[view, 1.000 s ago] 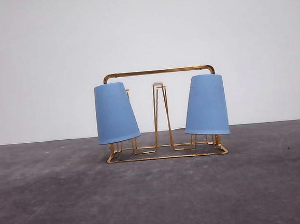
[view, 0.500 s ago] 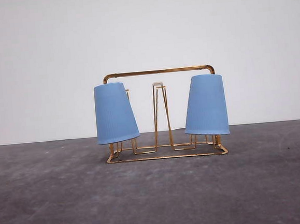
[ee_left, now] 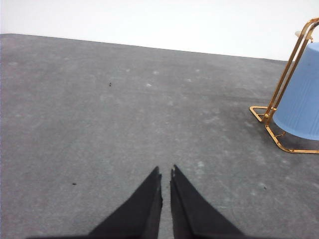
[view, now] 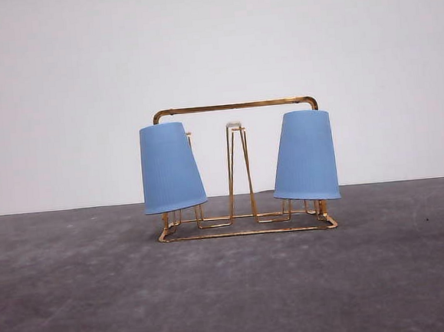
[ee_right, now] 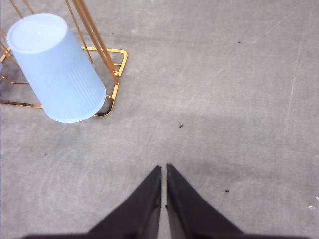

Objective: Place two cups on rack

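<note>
Rack: I see the gold wire rack (view: 241, 168) standing on the grey table (view: 232, 288), square to the front camera, near the white wall (view: 213, 59).
Left cup: a light blue cup (view: 171, 168) hangs upside down over a prong at the rack's left end, tilted so its wide mouth swings inward to the rack's middle.
Right cup: the second cup (view: 305, 156) sits upside down at the right end, leaning the other way, mouth low and just above the base wire.
Middle prong: the tall hairpin prong (view: 238, 168) between the two cups is bare.
Left gripper: on my left wrist camera the left gripper (ee_left: 166, 174) has its black jaws pressed together, nothing between them, above bare table and well apart from the rack.
Right gripper: the right gripper (ee_right: 164, 171) has its jaws drawn together too, holding nothing; the right cup lies ahead of it and off to one side, not touching.
</note>
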Controlling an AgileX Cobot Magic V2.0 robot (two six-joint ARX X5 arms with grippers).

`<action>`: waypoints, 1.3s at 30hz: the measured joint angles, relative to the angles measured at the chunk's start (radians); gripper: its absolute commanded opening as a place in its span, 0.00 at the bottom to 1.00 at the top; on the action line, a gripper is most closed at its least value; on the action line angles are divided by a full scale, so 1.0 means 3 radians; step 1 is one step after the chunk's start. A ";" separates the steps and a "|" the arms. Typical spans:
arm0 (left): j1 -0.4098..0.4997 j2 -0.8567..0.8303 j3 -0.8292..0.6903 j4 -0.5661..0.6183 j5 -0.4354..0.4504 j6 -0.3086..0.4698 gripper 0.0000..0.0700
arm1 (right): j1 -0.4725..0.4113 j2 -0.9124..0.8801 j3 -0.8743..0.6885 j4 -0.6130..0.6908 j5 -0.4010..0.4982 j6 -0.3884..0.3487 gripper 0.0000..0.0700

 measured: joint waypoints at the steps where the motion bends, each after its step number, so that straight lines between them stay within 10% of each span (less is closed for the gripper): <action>1: 0.0000 0.0000 0.0000 0.0000 0.0000 0.0000 0.02 | 0.0000 0.0000 0.0000 0.0000 0.0000 0.0001 0.02; 14: 0.0000 0.0000 0.0000 0.0000 0.0000 0.0000 0.02 | 0.0006 -0.0126 -0.0093 0.0148 0.0082 -0.0116 0.02; 23: 0.0000 0.0000 0.0000 0.0000 0.0000 0.0000 0.02 | 0.0006 -0.1155 -0.1398 0.1225 0.0142 -0.0211 0.02; 39: 0.0000 0.0000 -0.0001 0.0000 0.0000 0.0000 0.02 | 0.0006 -0.2786 -0.2491 0.1304 0.0263 -0.0214 0.02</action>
